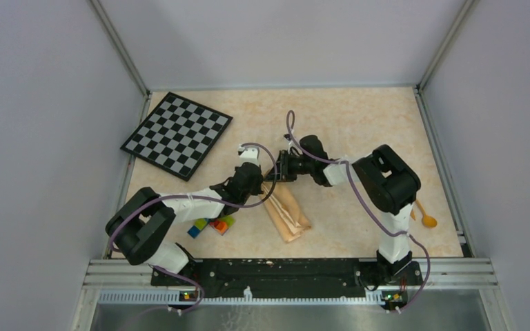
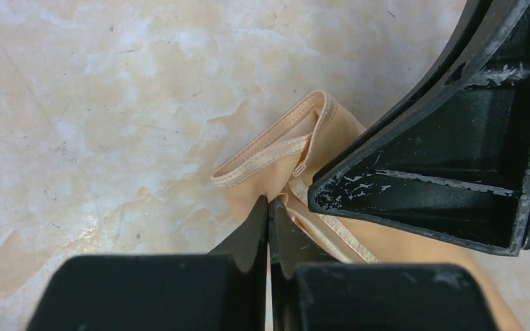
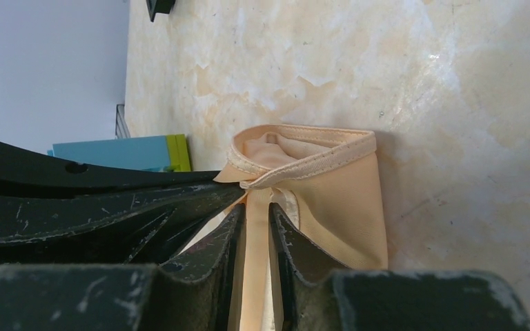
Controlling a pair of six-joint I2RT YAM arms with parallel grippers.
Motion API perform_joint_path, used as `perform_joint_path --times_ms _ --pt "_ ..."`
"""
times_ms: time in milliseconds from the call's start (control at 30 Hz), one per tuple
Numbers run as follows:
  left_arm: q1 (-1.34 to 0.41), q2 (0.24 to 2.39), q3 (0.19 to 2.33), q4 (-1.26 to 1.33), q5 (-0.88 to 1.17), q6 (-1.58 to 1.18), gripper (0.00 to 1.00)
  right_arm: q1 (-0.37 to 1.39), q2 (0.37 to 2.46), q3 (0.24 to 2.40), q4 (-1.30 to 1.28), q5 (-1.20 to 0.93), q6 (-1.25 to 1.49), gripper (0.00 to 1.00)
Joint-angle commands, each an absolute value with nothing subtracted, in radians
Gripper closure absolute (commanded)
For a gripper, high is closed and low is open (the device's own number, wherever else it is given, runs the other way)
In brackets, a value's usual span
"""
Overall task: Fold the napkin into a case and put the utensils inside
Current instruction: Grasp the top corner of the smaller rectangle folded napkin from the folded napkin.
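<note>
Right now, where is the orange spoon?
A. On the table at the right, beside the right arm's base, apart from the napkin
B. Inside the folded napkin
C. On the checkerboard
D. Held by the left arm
A: in the top view the spoon lies on the table by the right arm's base, well clear of the folded napkin, where both arms are working.

The napkin (image 1: 288, 212) lies mid-table as a narrow peach case, folded flat and running diagonally, its stitched hem showing along the layers. Its far end (image 3: 303, 155) gapes open like a small pouch mouth (one hemmed strip pulled taut). An orange-yellow spoon (image 1: 426, 216) lies well apart near the right edge, bowl toward the front.
</note>
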State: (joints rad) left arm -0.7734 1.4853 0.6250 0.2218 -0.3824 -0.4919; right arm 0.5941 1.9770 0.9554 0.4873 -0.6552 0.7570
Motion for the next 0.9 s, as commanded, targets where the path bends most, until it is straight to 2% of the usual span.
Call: perform_joint_path --times_ms 0,267,467,600,867 --pt "-0.772 1.450 0.616 0.273 -0.376 -0.502 1.00 0.591 1.930 0.966 0.528 -0.623 0.772 0.81" --pt "-0.771 1.453 0.624 0.275 -0.367 -0.493 1.00 0.586 1.951 0.996 0.491 -0.551 0.756 0.82" --pt "-0.770 1.464 0.628 0.291 -0.356 -0.484 1.00 0.599 1.998 1.010 0.504 -0.538 0.740 0.77" --pt "-0.771 1.487 0.649 0.290 -0.354 -0.471 1.00 0.632 2.045 1.022 0.530 -0.540 0.742 0.77" --pt "-0.771 1.528 0.676 0.307 -0.355 -0.425 1.00 0.685 2.053 0.993 0.606 -0.527 0.777 1.00"
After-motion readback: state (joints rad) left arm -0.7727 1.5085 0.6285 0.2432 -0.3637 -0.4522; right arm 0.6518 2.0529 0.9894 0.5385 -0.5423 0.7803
